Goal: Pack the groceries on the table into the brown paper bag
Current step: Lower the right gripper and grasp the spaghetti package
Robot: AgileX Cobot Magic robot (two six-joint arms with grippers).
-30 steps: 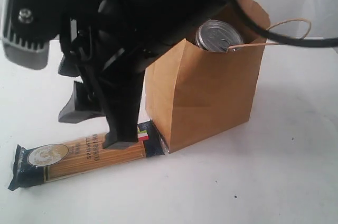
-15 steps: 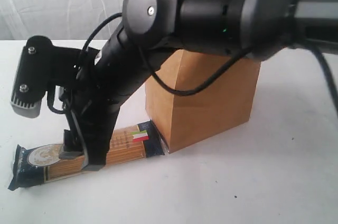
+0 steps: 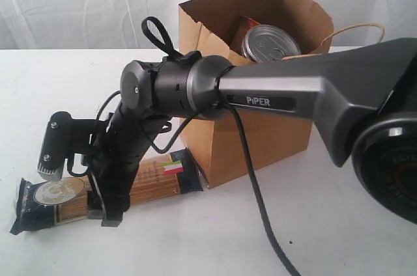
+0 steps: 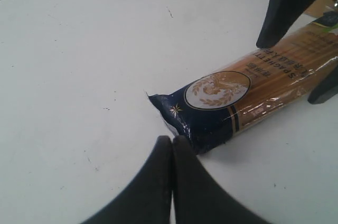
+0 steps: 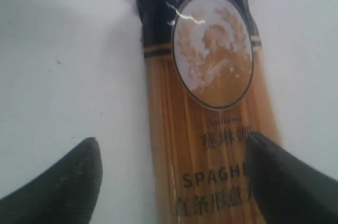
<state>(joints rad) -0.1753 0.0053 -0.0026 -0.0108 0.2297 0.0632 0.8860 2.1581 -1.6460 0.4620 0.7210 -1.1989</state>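
Exterior view: white table (image 3: 326, 240), white curtain (image 3: 78, 2) behind, brown paper bag (image 3: 280, 146) upright.

A long, flat spaghetti packet (image 3: 159, 179) of clear film shows golden strands inside and has dark navy ends. It lies flat on the wide white desk (image 3: 195, 240). A round pale emblem sits near one end, and a small red, white and green flag near the other. The packet lies at about 8 o'clock from the tall brown kraft paper bag (image 3: 260, 142), with its flag end just beside the bag's bottom corner. The bag stands upright with its zigzag rim open. A silver pull-tab can (image 3: 269, 43) rests tilted inside, its lid showing at the rim.
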